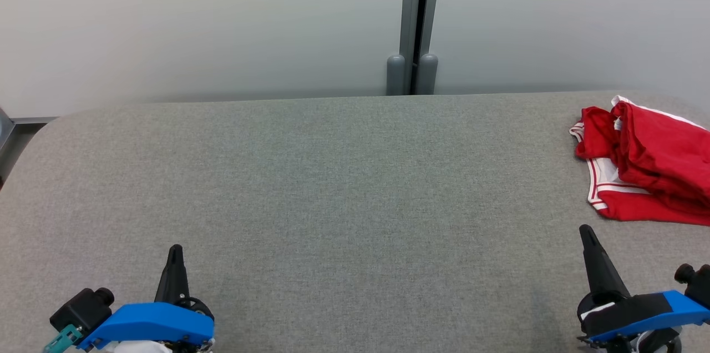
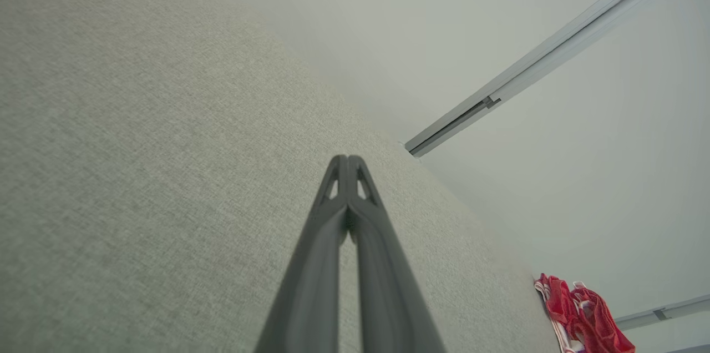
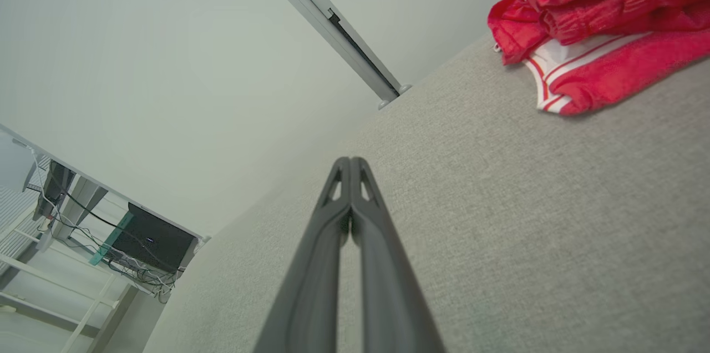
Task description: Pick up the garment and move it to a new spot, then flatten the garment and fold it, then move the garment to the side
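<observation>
The garment [image 1: 646, 167] is red with white striped trim and lies folded in a bundle at the far right of the grey fabric table [image 1: 344, 175], partly cut off by the head view's right edge. It also appears as the red garment [image 2: 582, 317] in the left wrist view and the garment [image 3: 593, 20] at the upper right of the right wrist view. My left gripper [image 1: 175, 250] hovers at the lower left, shut and holding nothing, fingertips together [image 2: 348, 160]. My right gripper [image 1: 586, 231] is at the lower right, shut and empty [image 3: 350, 161], a short way in front of the garment.
A pale partition wall with a grey vertical post [image 1: 413, 25] runs behind the table. The table's rounded left corner [image 1: 39, 131] drops off to the floor. In the right wrist view a desk with cables and a dark box [image 3: 150, 239] stands beyond the table.
</observation>
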Motion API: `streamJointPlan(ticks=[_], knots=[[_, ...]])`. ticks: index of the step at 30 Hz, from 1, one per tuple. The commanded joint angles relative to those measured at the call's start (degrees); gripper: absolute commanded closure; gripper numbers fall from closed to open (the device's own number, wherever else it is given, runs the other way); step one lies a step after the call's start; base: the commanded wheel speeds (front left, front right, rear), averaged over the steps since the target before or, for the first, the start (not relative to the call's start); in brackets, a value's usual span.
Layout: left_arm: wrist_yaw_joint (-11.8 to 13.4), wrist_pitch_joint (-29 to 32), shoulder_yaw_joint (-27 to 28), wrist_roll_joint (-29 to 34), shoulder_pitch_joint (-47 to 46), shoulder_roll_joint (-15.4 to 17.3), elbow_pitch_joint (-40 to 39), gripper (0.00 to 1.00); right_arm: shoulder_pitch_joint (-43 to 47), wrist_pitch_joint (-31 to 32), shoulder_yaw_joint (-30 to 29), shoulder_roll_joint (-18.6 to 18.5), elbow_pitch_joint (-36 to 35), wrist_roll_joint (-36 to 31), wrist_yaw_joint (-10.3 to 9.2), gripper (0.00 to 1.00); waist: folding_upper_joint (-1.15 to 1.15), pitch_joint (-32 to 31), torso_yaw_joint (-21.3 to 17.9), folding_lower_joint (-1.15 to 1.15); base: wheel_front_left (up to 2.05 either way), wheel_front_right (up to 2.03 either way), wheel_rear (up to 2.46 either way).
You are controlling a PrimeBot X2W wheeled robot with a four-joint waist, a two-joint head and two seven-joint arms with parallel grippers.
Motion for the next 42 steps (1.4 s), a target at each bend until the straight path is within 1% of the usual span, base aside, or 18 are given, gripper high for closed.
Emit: streamJointPlan(ticks=[1,19,42], knots=[[-0.61,0.37,0.85,-1.52,-1.59,0.10,-0.66,1.00,-1.43,0.22,-0.18,-0.22,-0.36,1.82,0.02,1.00,0.00,-0.01,0.00,0.00,0.00,0.00,0.00],[-2.83,3.27,3.60,-12.68,-2.67,-0.79,-0.56,1.00,-2.71,1.54,-0.43,-0.26,1.30,14.49,0.03,1.00,0.00,-0.12,-0.10,0.00,0.00,0.00,0.00],[-5.14,6.18,6.57,-24.01,-3.71,-1.64,-0.44,1.00,-3.99,2.83,-0.70,-0.30,3.02,27.37,0.04,1.00,0.00,-0.26,-0.21,-0.01,0.00,0.00,0.00]])
